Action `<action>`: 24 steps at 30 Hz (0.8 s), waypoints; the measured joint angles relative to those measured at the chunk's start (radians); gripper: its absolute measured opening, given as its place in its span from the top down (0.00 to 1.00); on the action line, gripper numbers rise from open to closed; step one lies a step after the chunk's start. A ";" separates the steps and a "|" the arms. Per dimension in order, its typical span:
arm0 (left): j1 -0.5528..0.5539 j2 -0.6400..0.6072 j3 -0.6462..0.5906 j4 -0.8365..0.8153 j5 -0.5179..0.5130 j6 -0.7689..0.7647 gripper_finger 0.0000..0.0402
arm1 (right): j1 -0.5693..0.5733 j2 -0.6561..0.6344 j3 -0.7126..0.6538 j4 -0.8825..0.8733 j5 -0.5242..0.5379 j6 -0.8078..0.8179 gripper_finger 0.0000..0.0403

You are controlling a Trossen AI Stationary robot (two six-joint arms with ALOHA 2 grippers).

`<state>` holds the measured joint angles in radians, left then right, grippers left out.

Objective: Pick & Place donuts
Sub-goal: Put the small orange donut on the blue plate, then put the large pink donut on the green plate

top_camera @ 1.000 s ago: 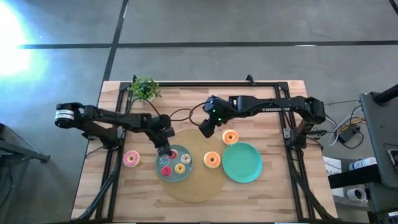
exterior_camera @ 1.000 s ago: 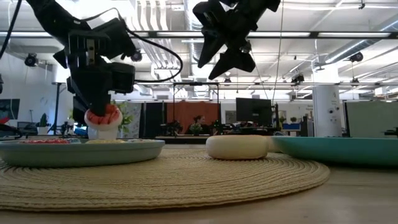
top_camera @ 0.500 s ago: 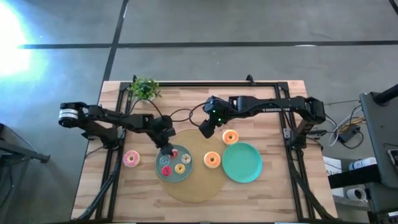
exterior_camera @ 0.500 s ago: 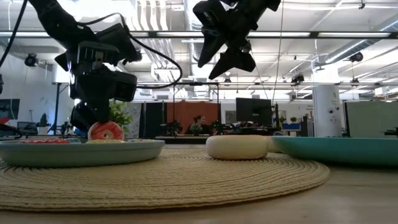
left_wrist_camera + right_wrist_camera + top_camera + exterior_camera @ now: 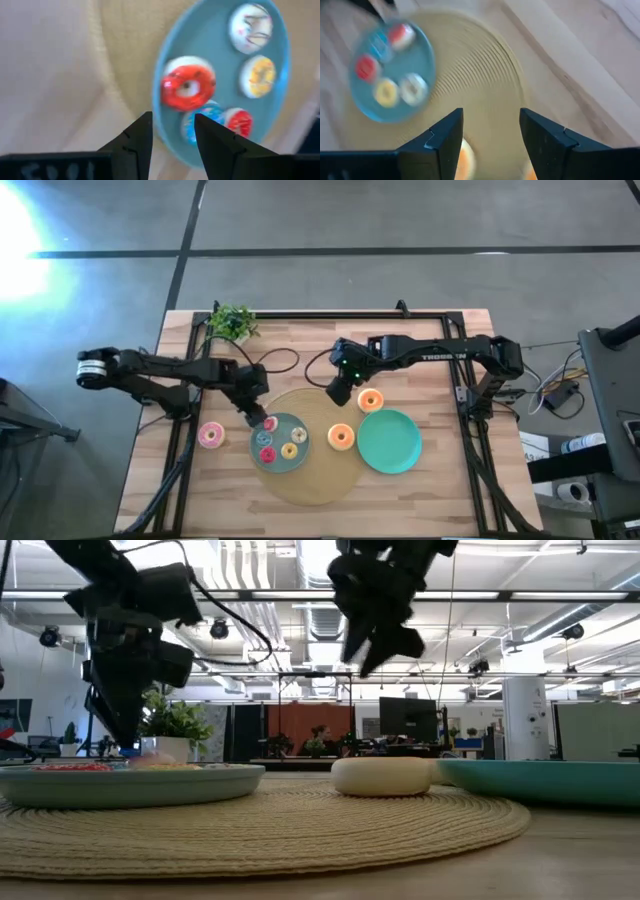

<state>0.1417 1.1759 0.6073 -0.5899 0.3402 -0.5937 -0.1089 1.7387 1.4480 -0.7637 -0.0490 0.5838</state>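
From the near table edge outward: the woven round placemat (image 5: 312,470) carries a grey-blue plate (image 5: 281,443) at its 9 o'clock side and an orange donut (image 5: 341,437) toward 3 o'clock, with the green plate (image 5: 389,441) overlapping the mat's right rim. The grey-blue plate holds a red-iced donut (image 5: 188,88) near its rim, a yellow one (image 5: 257,75), a white-iced one (image 5: 250,28), a smaller red one (image 5: 240,122) and a blue-and-white piece (image 5: 204,120) that is too blurred to name; the green plate holds nothing. A pink donut (image 5: 210,436) lies on bare wood at 9 o'clock of the grey-blue plate, and a second orange donut (image 5: 369,400) lies at 12 o'clock of the green plate. The left gripper (image 5: 252,412) hangs above the grey-blue plate's 11 o'clock rim, fingers parted and empty, so its drop looks complete. The right gripper (image 5: 338,392) hovers over the mat's 1 o'clock edge, fingers partly open with nothing between them, and appears to be the working arm. For a clean pick, centre the fingers across the ring of the nearer orange donut, descend straight, and close across the outer diameter; an off-centre approach would likely push the ring across the mat. A potted plant (image 5: 232,322) stands at the far left corner.
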 joint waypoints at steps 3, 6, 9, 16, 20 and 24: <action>0.000 -0.052 0.026 -0.072 -0.083 0.009 0.70 | -0.002 0.000 -0.042 -0.109 0.000 -0.031 0.55; 0.000 -0.103 0.052 -0.082 -0.129 0.010 0.70 | -0.006 0.000 -0.132 -0.150 -0.017 -0.041 0.56; 0.000 -0.142 0.087 -0.077 -0.164 0.011 0.70 | -0.007 -0.002 -0.218 -0.142 -0.039 -0.017 0.58; -0.001 -0.203 0.135 -0.182 -0.182 0.011 0.70 | 0.029 -0.015 -0.277 -0.013 -0.038 0.036 0.61; -0.013 -0.212 0.120 -0.398 -0.183 -0.009 0.70 | 0.033 -0.016 -0.261 0.053 -0.023 0.037 0.63; -0.056 -0.200 0.104 -0.605 -0.184 -0.010 0.71 | 0.026 -0.016 -0.248 0.099 -0.019 0.032 0.64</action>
<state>0.0857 0.9759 0.7116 -1.1944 0.1562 -0.6041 -0.0829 1.7229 1.2001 -0.6644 -0.0677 0.6154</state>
